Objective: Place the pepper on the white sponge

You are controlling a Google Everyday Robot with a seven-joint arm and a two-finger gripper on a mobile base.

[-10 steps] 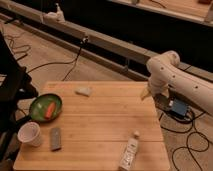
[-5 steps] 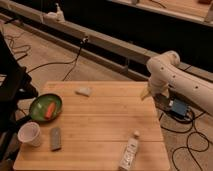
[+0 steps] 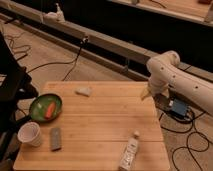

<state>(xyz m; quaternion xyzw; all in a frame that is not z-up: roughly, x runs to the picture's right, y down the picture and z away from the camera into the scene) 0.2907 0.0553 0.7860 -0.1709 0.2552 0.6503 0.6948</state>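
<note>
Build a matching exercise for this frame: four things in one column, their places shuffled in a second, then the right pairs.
Things
1. pepper
2. white sponge
3. bottle
4. gripper

Places
A. hanging at the right edge of the table
B. lying near the table's front edge
C. inside the green bowl
D. on the table's far part, apart from the bowl

Pairs: 1-C, 2-D, 3-B, 4-A

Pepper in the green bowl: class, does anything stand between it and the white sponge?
Only the rim of the round green bowl, which the small orange-red pepper lies inside; nothing else visible stands before the pale rectangular white sponge. The gripper hangs by the right edge of the wooden table.
</note>
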